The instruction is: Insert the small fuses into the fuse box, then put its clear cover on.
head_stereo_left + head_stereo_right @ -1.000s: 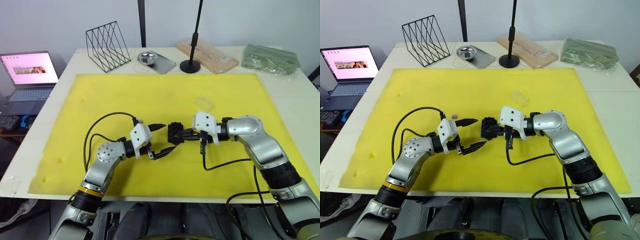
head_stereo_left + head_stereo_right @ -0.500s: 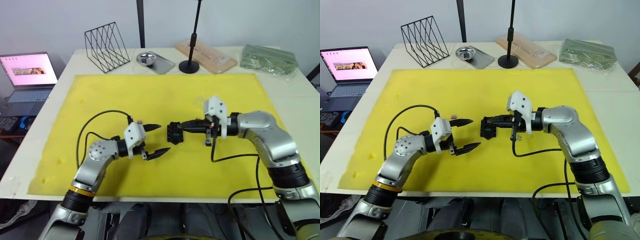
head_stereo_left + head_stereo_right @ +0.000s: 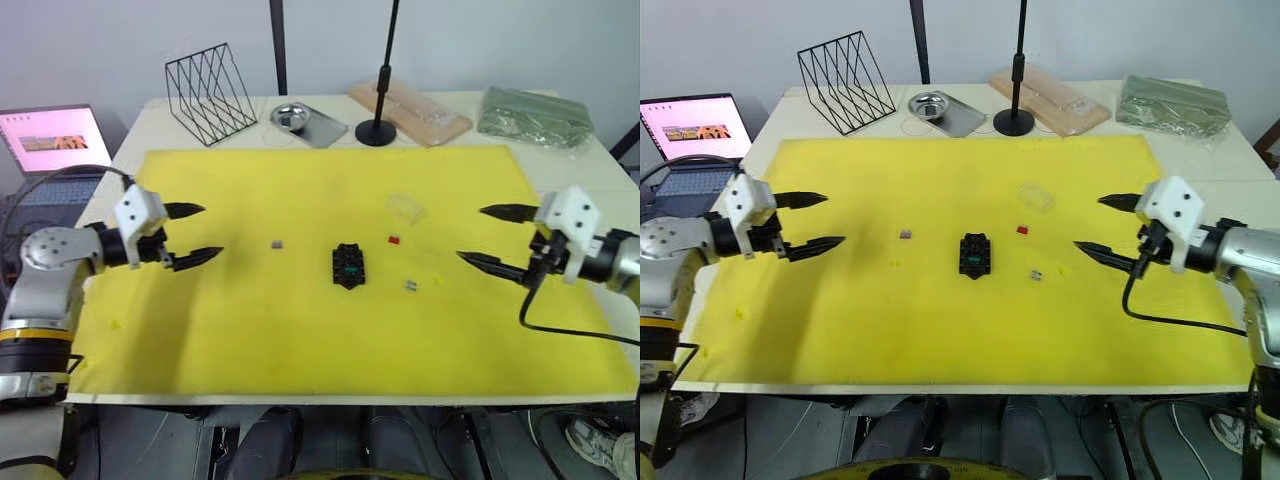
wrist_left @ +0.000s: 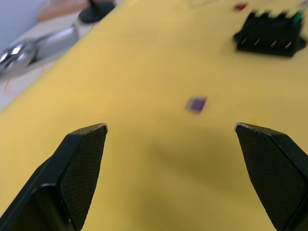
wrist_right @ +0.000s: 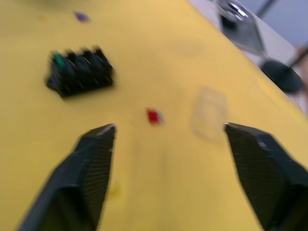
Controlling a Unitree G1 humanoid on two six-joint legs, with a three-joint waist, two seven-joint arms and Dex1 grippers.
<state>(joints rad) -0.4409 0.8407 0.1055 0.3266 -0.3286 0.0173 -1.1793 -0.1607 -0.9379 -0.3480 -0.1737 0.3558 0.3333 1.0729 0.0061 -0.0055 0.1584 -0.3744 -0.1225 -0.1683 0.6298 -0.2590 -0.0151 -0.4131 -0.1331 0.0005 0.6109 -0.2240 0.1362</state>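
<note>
Left eye view, fuse box (image 3: 348, 266), hands apart

Lab bench — yellow mat (image 3: 300, 310), laptop (image 3: 55, 150)

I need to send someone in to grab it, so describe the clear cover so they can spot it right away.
Start from the big yellow mat, then find the black fuse box near its middle. The clear cover lies apart from it, farther back and toward the robot's right, just beyond a red fuse. It is the one see-through cap on the mat.
</note>
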